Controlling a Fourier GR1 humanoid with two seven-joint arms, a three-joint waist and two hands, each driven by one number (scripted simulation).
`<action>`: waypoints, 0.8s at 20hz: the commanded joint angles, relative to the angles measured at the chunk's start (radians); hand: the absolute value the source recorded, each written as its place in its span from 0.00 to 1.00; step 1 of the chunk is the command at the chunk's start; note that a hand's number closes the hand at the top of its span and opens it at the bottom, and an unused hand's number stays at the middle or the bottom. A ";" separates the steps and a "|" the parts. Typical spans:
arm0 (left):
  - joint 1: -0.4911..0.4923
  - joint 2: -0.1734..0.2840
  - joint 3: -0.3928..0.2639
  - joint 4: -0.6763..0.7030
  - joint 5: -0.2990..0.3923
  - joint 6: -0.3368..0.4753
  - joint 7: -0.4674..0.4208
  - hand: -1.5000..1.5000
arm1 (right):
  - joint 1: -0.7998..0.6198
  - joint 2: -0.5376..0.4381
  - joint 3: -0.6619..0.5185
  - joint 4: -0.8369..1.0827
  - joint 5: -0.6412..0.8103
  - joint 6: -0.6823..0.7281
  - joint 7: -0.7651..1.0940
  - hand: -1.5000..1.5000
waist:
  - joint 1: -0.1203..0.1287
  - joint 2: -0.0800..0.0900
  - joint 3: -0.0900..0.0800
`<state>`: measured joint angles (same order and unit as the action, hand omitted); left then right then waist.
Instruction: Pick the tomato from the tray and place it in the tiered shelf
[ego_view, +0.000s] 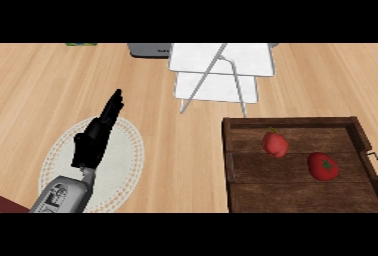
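A dark wooden tray (244, 150) lies at the right of the counter. Inside it sits a round red tomato (323, 166) with a green star-shaped stem, towards the right. A second red vegetable (275, 144), more elongated, lies to the tomato's upper left. The white tiered shelf (221, 70) with thin grey legs stands beyond the tray at the top centre. My left hand (96, 137) shows at the left, far from the tray, with straight fingers pointing away from me and holding nothing. My right hand does not appear.
A white lace-edged round mat (125, 160) lies under my left hand. A grey appliance (151, 50) stands behind the shelf at the top edge. Bare wooden counter (184, 160) separates the mat from the tray.
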<state>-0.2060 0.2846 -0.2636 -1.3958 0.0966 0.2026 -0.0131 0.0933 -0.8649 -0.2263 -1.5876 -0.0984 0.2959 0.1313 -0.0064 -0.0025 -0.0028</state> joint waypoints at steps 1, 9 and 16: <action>0.020 -0.031 -0.027 -0.043 -0.034 0.037 0.037 0.50 | 0.015 -0.082 0.020 -0.105 0.046 0.054 0.140 0.00 | 0.002 -0.001 0.001; 0.024 -0.002 0.058 -0.043 -0.016 -0.073 0.023 0.50 | 0.029 0.039 0.044 -0.336 0.118 0.082 0.380 0.00 | 0.003 0.001 0.002; -0.019 -0.059 0.097 -0.008 -0.076 -0.075 0.040 0.50 | 0.053 0.191 0.034 -0.369 0.271 0.092 0.359 0.00 | 0.002 0.002 0.003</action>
<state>-0.2153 0.2397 -0.1916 -1.4084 0.0457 0.1428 0.0232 0.1421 -0.7361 -0.1805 -1.9452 0.1015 0.3685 0.4895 -0.0048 -0.0011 -0.0005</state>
